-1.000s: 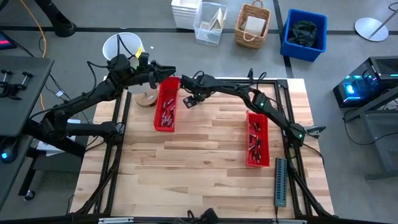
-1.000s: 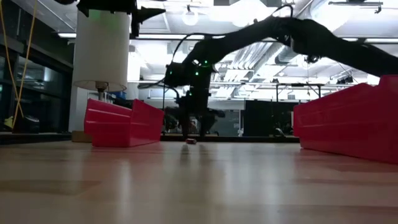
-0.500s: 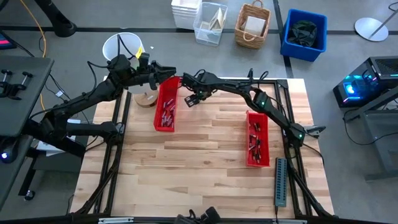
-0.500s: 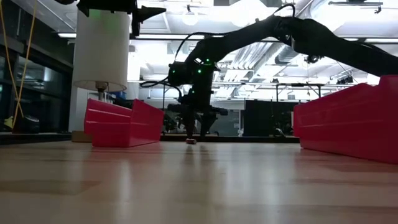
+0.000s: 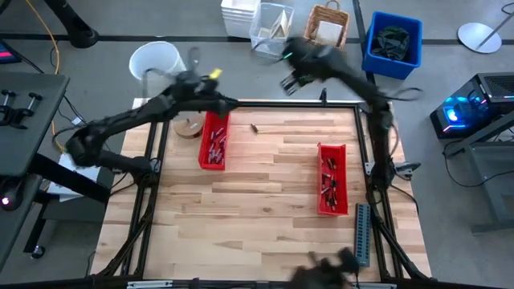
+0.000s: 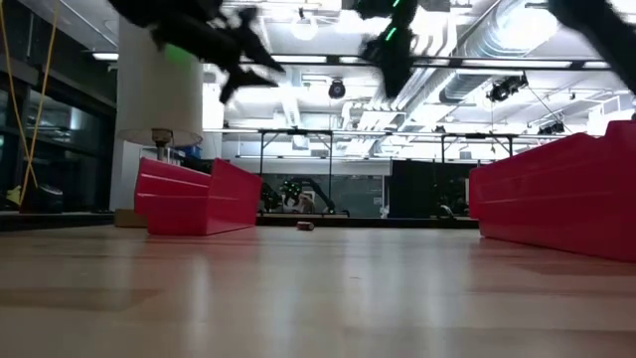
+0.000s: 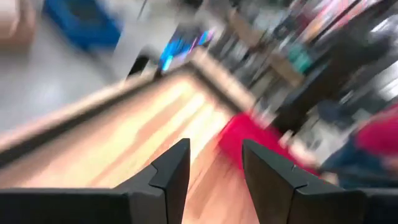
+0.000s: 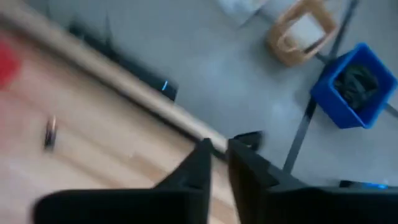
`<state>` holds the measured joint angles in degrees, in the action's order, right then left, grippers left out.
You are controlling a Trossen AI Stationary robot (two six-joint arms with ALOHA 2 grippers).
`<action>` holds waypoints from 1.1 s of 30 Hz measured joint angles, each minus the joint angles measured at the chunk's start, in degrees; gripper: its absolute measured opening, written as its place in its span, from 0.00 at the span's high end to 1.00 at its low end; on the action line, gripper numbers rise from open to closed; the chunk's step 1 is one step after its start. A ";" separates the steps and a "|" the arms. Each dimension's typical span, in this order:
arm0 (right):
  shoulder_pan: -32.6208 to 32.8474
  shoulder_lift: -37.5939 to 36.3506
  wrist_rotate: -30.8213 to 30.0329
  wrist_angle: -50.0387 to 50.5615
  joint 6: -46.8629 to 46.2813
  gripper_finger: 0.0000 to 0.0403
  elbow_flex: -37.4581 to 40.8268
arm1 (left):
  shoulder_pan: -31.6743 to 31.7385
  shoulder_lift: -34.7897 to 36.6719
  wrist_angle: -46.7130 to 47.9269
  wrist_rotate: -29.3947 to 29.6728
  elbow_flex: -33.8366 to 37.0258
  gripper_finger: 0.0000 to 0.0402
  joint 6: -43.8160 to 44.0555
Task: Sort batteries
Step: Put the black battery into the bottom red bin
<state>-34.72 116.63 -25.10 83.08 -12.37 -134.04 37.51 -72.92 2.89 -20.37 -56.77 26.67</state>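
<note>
One small dark battery (image 5: 253, 128) lies alone on the wood table between the two red trays; it also shows in the low view (image 6: 305, 225) and the right wrist view (image 8: 50, 132). The left red tray (image 5: 204, 148) and the right red tray (image 5: 343, 181) each hold several batteries. My left gripper (image 5: 231, 103) is open and empty above the left tray's far end; its fingers show apart in the left wrist view (image 7: 215, 163). My right gripper (image 5: 291, 81) is part open and empty, raised high beyond the table's far edge (image 8: 219, 152).
A long grey ridged strip (image 5: 362, 234) lies at the near right. A round tan object (image 5: 189, 128) sits left of the left tray. Beyond the far edge stand a white bucket (image 5: 155, 59), a basket (image 5: 325, 32) and a blue bin (image 5: 393, 44).
My right gripper has risen fast from just above the lone battery and swung past the table's far edge; the battery stays on the table. My left gripper has come down and a little toward the table's right, over the left tray's far end.
</note>
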 joint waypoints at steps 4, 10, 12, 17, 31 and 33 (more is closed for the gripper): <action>-4.62 -8.57 -0.46 0.59 -2.76 0.98 -0.21 | -1.25 -14.29 14.53 0.11 -13.29 0.66 -7.39; -6.71 -16.34 -0.35 0.03 -2.13 0.85 -0.15 | -3.73 -34.39 40.17 4.01 -33.98 0.66 -24.53; -7.11 -17.02 -0.66 -0.31 -1.13 0.79 -0.15 | -4.40 -37.94 44.36 6.09 -38.49 0.66 -29.20; -6.63 -16.80 0.75 0.61 -0.59 0.64 -0.04 | -5.98 -42.89 45.11 14.39 -40.92 0.64 -42.74; -6.38 -15.59 8.33 1.23 -0.60 0.55 -0.04 | -7.56 -51.41 40.76 19.92 -40.91 0.46 -66.78; -6.17 -15.34 9.70 1.17 -0.50 0.55 -0.04 | -6.94 -51.72 40.64 19.33 -40.89 0.46 -67.82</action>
<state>-40.89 101.29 -15.40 84.25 -12.87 -134.08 30.57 -124.64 43.53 -1.04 -97.67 -41.15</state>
